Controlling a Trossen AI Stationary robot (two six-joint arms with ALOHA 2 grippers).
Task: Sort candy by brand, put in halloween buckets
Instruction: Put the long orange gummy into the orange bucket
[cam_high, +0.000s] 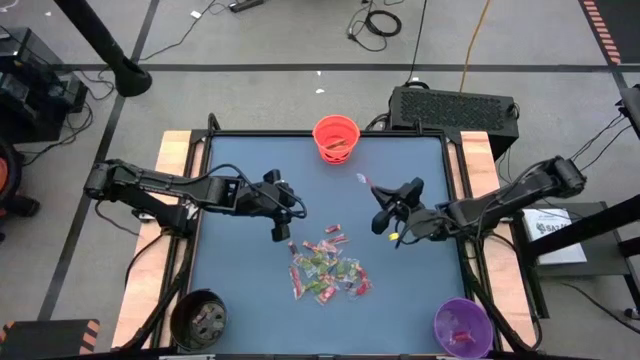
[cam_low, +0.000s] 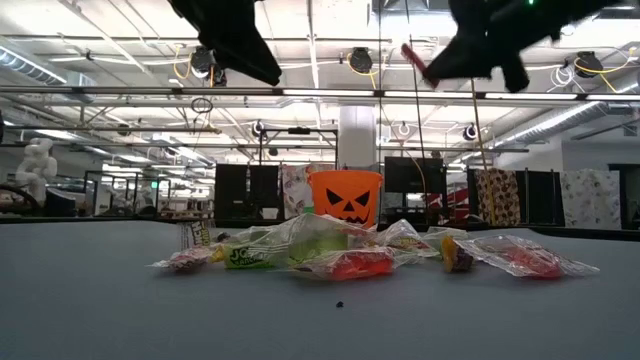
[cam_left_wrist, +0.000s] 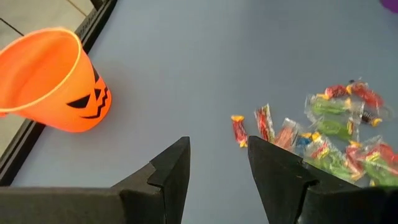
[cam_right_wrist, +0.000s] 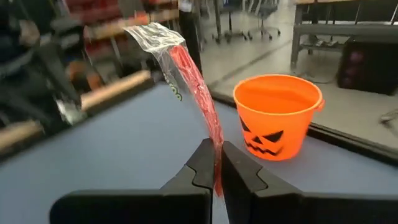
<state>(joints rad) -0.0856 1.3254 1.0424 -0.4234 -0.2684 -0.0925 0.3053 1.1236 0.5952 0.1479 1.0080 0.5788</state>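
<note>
A pile of small wrapped candy (cam_high: 327, 265) in red, green and pink lies mid-table; it shows again as the candy heap (cam_low: 330, 250) and the candy pile (cam_left_wrist: 339, 134). The orange bucket (cam_high: 336, 138) stands at the far edge, the black bucket (cam_high: 198, 318) at the near left corner, the purple bucket (cam_high: 462, 326) at the near right. My left gripper (cam_high: 287, 225) hovers open above the table, just left of the pile's far end. My right gripper (cam_high: 376, 192) is raised between the pile and the orange bucket, shut on a red candy (cam_right_wrist: 186, 68). My right gripper (cam_right_wrist: 215, 163) pinches one red candy in a clear wrapper by its lower end (cam_right_wrist: 216, 146), between the two fingertips. The candy is lifted clear of the table. It sticks out past the fingers toward the orange bucket (cam_right_wrist: 277, 115), and its crinkled free end (cam_right_wrist: 152, 34) is the farthest point.
Wooden boards (cam_high: 176, 160) flank the dark mat on both sides. A black box (cam_high: 452, 105) sits beyond the far right corner. Bare mat (cam_high: 250, 160) lies left of the orange bucket and along the near edge between the black and purple buckets.
</note>
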